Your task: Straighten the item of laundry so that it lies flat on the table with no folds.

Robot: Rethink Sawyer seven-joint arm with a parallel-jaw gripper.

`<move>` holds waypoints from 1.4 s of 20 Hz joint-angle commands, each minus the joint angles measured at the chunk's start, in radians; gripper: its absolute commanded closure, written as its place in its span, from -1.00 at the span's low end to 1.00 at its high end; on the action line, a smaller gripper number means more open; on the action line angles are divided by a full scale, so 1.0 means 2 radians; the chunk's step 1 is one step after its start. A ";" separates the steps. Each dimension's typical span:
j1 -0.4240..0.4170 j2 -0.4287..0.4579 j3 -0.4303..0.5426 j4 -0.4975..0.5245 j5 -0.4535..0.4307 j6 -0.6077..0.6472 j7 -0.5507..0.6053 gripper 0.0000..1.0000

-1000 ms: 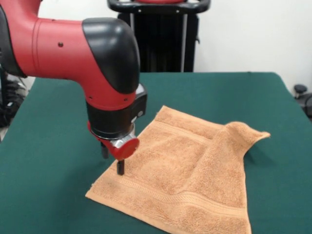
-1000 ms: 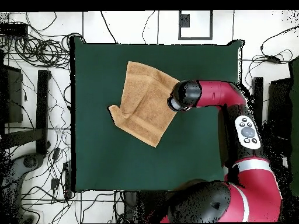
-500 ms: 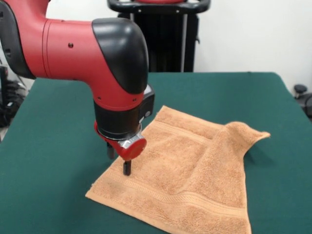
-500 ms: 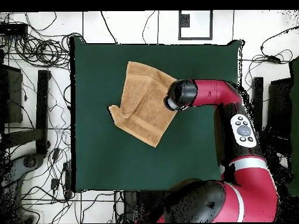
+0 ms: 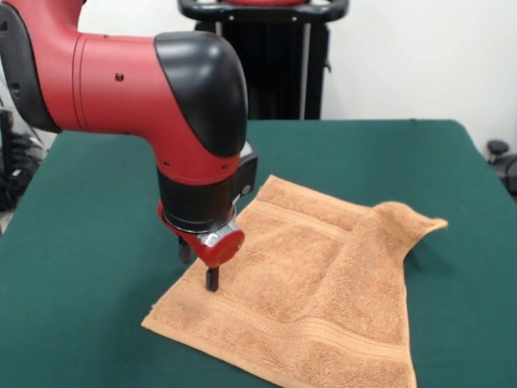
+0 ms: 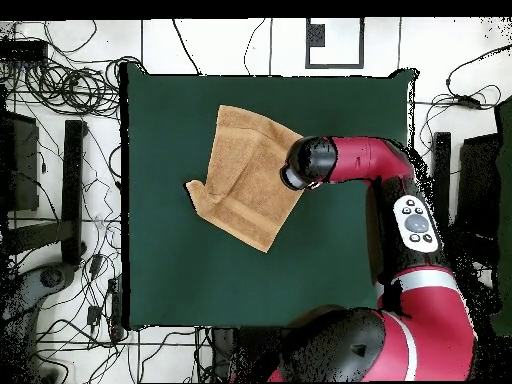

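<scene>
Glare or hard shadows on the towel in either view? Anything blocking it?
Front view: soft, even light on the towel, no glare; only a faint shadow on the table beneath the towel's raised corner; a dull sheen on the arm shell. Overhead view: flat light, no distinct shadow; the arm's wrist covers part of one towel edge.

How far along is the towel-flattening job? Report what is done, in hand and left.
Done: most of the towel lies spread on the green table.
In hand: the end effector is down at the towel's edge on the side away from the fold; it is open and not gripping.
Left: one corner is folded over and raised, also visible from overhead. It must be laid out.
</scene>
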 commanded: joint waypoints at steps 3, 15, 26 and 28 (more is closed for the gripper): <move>0.037 0.044 0.016 0.001 0.001 -0.005 -0.049 -1.00; 0.049 0.019 0.018 0.035 0.030 0.008 -0.037 -1.00; 0.038 -0.015 0.021 0.091 0.051 0.018 -0.059 -1.00; 0.035 -0.018 0.022 0.100 0.053 0.017 -0.062 -1.00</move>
